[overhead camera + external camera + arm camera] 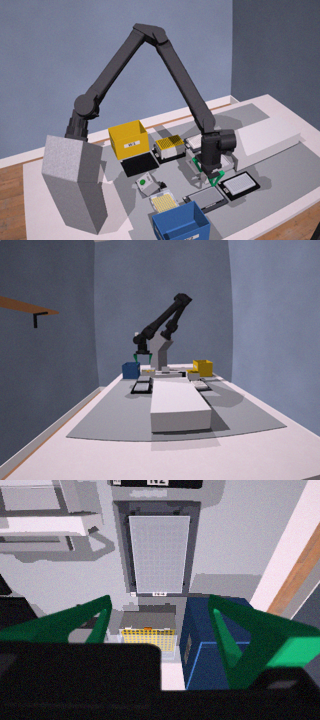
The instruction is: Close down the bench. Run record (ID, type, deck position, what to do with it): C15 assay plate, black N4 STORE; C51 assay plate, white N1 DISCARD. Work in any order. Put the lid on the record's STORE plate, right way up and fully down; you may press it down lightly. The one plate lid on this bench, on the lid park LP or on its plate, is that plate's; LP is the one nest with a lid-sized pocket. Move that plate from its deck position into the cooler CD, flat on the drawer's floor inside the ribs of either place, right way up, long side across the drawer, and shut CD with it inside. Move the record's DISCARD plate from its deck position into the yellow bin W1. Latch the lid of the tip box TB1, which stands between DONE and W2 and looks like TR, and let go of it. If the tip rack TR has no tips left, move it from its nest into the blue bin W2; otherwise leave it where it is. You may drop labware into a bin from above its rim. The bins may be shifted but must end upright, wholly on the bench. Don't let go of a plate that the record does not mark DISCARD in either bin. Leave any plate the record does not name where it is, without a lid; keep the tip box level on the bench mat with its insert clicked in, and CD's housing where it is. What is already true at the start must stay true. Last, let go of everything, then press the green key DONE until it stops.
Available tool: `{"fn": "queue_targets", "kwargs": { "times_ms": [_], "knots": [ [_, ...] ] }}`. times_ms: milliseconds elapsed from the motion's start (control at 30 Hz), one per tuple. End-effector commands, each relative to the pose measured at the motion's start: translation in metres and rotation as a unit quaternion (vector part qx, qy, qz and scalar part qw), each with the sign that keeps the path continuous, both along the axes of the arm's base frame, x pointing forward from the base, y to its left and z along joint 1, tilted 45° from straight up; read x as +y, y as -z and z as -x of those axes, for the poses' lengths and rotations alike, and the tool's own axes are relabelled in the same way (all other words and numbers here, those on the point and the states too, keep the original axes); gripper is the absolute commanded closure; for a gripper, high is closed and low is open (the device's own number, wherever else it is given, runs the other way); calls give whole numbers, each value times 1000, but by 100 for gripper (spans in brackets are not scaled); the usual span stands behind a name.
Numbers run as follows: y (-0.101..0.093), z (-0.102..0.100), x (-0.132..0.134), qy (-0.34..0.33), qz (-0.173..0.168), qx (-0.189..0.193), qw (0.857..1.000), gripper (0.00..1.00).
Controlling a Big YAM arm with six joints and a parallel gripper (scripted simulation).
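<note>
One hand (211,175), its green fingers spread fully and gripping nothing, hangs above the worktop (284,165). Grey lid (159,553) lies in its nest at 12 o'clock in the wrist view; blue bin W2 (205,645) and tip box TB1 (148,636) sit below at 6 o'clock.

grey lid (206,197) flat in its nest
</note>
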State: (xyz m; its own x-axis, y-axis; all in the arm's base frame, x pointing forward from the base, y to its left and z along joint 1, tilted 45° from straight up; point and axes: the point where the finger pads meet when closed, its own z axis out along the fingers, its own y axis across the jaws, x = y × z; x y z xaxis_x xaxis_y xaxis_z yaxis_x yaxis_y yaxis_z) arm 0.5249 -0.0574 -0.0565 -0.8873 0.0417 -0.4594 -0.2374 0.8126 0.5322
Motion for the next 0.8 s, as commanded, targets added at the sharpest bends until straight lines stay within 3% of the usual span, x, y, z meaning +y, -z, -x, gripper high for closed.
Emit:
{"fn": "queue_targets", "kwargs": {
  "times_ms": [0,767],
  "knots": [
    [0,-9,4,-5,-2,3,1000,0],
    [20,-23,19,-2,1,-5,1000,0]
  ]
}}
